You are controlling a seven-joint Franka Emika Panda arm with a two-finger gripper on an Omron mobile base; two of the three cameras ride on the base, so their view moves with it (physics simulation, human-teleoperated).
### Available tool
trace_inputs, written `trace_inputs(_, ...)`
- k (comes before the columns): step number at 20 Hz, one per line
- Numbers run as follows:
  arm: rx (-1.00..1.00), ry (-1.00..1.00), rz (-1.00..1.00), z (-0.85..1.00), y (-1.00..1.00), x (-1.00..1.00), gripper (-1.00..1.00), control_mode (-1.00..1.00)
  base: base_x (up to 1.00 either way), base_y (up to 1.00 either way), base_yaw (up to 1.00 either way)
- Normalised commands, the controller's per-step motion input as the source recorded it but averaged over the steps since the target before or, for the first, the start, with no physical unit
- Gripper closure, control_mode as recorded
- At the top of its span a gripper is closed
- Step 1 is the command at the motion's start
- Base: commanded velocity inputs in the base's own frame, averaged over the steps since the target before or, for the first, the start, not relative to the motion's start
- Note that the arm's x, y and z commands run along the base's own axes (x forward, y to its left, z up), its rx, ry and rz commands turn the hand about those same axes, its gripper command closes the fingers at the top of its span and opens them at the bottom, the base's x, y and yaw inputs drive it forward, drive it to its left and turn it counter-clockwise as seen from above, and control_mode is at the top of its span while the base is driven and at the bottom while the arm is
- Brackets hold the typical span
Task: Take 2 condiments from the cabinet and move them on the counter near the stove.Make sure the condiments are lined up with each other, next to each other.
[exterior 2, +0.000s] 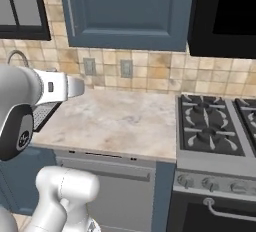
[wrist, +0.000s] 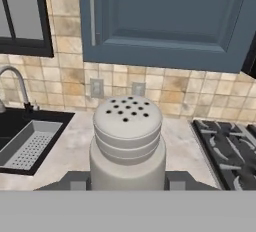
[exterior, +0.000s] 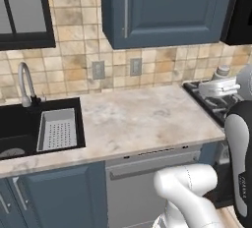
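Carrying 1 shaker (wrist: 127, 141) upright, clamped between the gripper (wrist: 127, 181) fingers, over the counter (wrist: 75, 148).
The counter spreads below and ahead; the stove (wrist: 230, 151) lies to its right, the sink (wrist: 30, 143) to its left, so set-down room is forward-right, short of the stove's edge. Behind, the cabinet (wrist: 165, 16) is shut.

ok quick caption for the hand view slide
Pale shaker held between the fingers, above the counter between sink and stove.
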Motion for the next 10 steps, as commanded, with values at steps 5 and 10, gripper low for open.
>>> trace_inputs(5,0.0,0.0,0.0,0.0,0.0,0.0,1.0,1.0,0.5,-0.15,0.1)
trace_inputs(10,0.0,0.0,0.0,0.0,0.0,0.0,1.0,1.0,0.47,-0.17,0.09)
